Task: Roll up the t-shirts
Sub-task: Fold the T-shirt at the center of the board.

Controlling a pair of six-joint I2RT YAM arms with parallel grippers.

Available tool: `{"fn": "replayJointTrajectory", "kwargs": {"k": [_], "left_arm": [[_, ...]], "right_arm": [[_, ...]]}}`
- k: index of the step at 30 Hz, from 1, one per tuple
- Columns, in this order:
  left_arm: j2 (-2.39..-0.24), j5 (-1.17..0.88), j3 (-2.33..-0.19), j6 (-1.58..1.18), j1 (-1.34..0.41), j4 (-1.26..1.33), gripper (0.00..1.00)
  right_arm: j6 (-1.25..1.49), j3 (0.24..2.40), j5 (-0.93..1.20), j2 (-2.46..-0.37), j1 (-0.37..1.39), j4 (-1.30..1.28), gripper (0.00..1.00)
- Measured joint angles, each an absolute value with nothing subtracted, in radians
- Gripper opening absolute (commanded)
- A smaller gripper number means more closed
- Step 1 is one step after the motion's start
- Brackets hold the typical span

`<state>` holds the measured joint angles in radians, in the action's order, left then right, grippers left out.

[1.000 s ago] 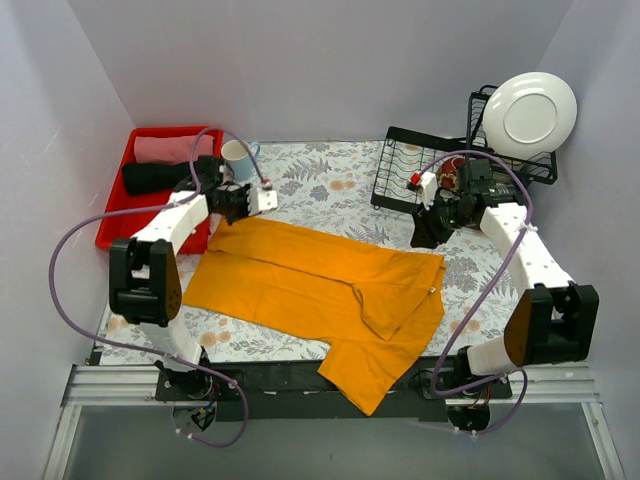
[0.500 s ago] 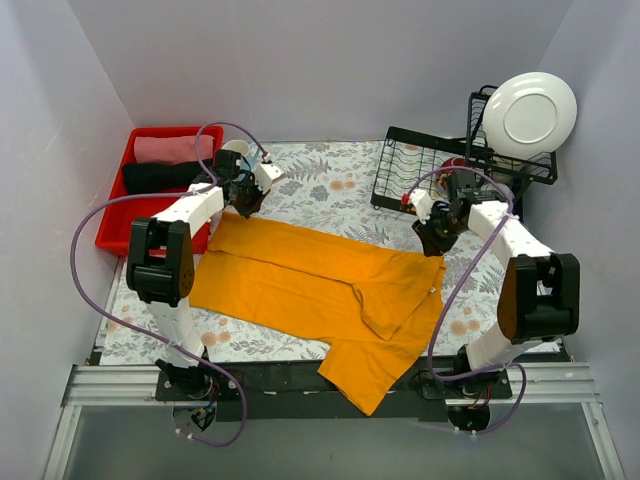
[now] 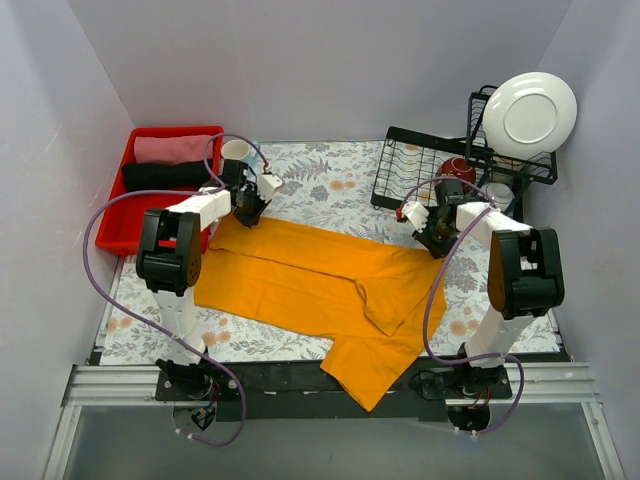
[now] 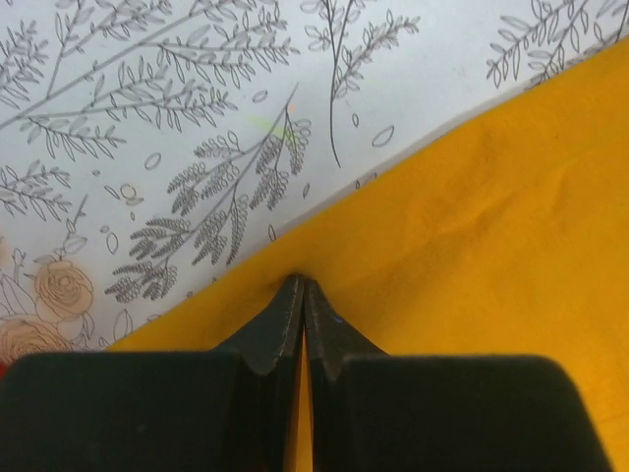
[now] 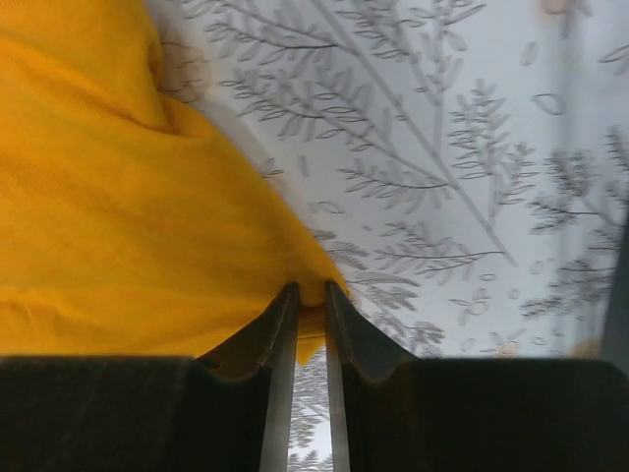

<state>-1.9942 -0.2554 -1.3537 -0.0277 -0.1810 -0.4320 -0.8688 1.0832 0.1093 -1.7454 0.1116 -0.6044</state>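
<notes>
The orange-yellow t-shirt point(image 3: 310, 280) lies flat on the floral tablecloth, folded lengthwise, with one end hanging over the near edge. My left gripper point(image 3: 247, 212) is at its far left corner. In the left wrist view the left gripper point(image 4: 303, 283) is shut, with a thin fold of the orange cloth point(image 4: 491, 216) between its tips. My right gripper point(image 3: 436, 243) is at the far right corner. In the right wrist view the right gripper point(image 5: 313, 290) is closed on the edge of the orange cloth point(image 5: 98, 197), which shows in the narrow gap between its tips. A pink bundle point(image 3: 172, 148) and a black bundle point(image 3: 160, 175) lie rolled in a bin.
The red bin point(image 3: 115, 225) holding the two bundles stands at the far left. A white mug point(image 3: 235, 150) is just behind the left gripper. At the far right a black dish rack point(image 3: 410, 165) holds a white plate point(image 3: 528, 115), with a red bowl point(image 3: 458, 168) beside it.
Both arms have swung inward and come down on the far corners of the orange t-shirt. Both grippers have closed on its edge.
</notes>
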Motion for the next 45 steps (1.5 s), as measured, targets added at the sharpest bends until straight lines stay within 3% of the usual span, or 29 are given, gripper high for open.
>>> {"fn": "replayJointTrajectory", "kwargs": {"k": [11,16,20,21,25,29,37,41,45], "left_arm": [[-2.096,-0.205,-1.486,-0.096,-0.221,-0.38,0.0],[-2.106,-0.19,-1.516,-0.118,-0.229,-0.387,0.0],[-2.075,-0.196,-1.533,-0.161,-0.239,-0.39,0.27],[-2.053,-0.199,-1.533,-0.18,-0.244,-0.396,0.29],[-1.919,-0.21,-1.52,-0.223,-0.276,-0.427,0.31],[-1.781,-0.305,-1.51,-0.245,-0.313,-0.501,0.4],[-1.771,-0.59,-1.417,-0.421,-0.439,-0.571,0.45],[-1.769,-0.579,-1.287,-0.567,-0.491,-0.515,0.45],[-1.723,-0.544,-1.169,-0.669,-0.485,-0.484,0.45]], "right_arm": [[-0.976,1.169,-0.05,-1.847,0.105,-0.412,0.23],[-0.978,1.2,-0.051,-1.86,0.102,-0.415,0.3],[-0.941,1.262,-0.023,-1.849,0.103,-0.495,0.39],[-0.931,1.275,-0.016,-1.838,0.107,-0.516,0.4],[-0.889,1.307,0.028,-1.752,0.121,-0.576,0.41],[-0.867,1.295,0.124,-1.637,0.134,-0.625,0.42],[-0.878,1.148,0.341,-1.571,0.173,-0.713,0.44],[-0.881,1.166,0.423,-1.58,0.222,-0.778,0.47],[-0.924,1.165,0.474,-1.547,0.324,-0.799,0.42]]}}
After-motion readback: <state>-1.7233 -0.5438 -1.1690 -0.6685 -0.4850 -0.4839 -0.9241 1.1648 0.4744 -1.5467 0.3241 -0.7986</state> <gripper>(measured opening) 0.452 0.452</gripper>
